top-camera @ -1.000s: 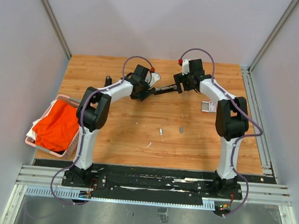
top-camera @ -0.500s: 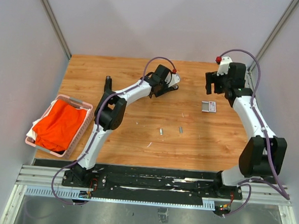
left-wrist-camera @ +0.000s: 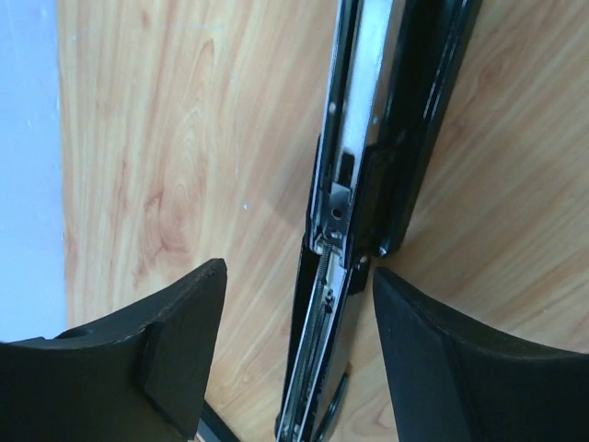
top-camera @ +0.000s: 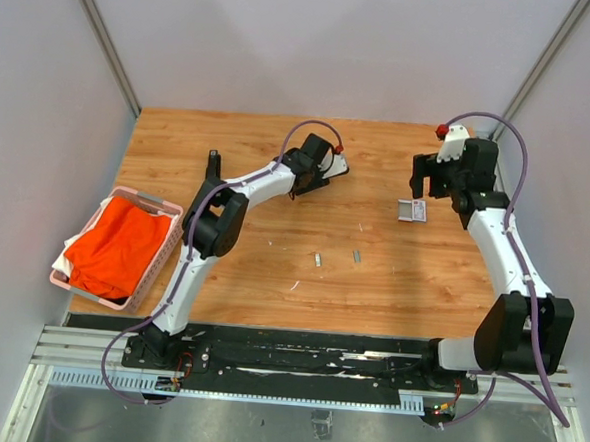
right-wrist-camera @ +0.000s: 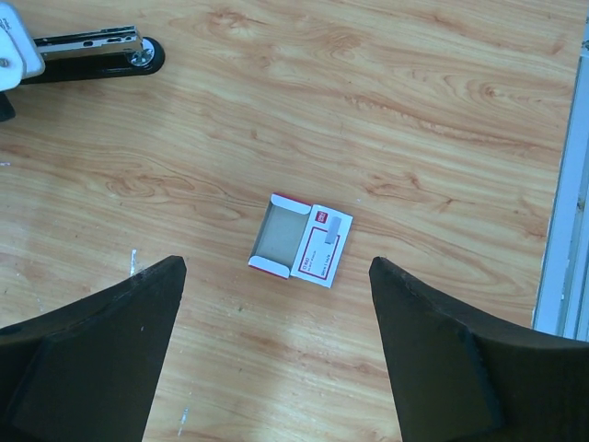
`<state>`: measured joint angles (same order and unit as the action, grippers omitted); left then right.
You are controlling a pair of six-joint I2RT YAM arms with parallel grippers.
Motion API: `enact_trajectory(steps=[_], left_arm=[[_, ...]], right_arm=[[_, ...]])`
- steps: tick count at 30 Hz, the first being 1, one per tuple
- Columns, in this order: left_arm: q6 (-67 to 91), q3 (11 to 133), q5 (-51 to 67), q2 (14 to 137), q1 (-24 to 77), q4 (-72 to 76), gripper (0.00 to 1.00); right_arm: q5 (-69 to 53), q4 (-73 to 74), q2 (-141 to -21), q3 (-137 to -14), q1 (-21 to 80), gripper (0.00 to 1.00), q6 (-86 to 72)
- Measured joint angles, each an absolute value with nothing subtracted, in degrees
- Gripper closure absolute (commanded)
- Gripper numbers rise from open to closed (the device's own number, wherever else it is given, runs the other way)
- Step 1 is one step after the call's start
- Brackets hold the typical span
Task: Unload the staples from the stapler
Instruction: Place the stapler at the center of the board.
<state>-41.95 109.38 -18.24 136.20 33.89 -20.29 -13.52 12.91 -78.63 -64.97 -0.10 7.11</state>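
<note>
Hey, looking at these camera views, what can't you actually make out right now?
Top view: the loose staples are too small to count; the left gripper covers most of the stapler.
Left wrist view: the stapler's open channel runs off the top edge; its pale strip could be staples or glare.
Right wrist view: the box print is too small to read.

Stapler (right-wrist-camera: 92, 48) left of box (right-wrist-camera: 301, 247)

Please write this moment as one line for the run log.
left gripper: open, astride stapler | right gripper: open, above box | staples: some on table
</note>
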Motion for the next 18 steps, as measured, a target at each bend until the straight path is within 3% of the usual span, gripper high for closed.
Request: enact_trajectory(steps=[9,18], left_arm=[[-43.99,107.28,-23.14,135.63,33.82,-18.46,0.3],[-46.19,114.61,-28.88,141.51,33.76,-16.36,0.3]], right_arm=[[-14.87,12.12,-78.63,-63.26,-0.1,0.16,6.48],[-15.18,11.64,-78.63,-62.65,-0.12,0.16,6.42]])
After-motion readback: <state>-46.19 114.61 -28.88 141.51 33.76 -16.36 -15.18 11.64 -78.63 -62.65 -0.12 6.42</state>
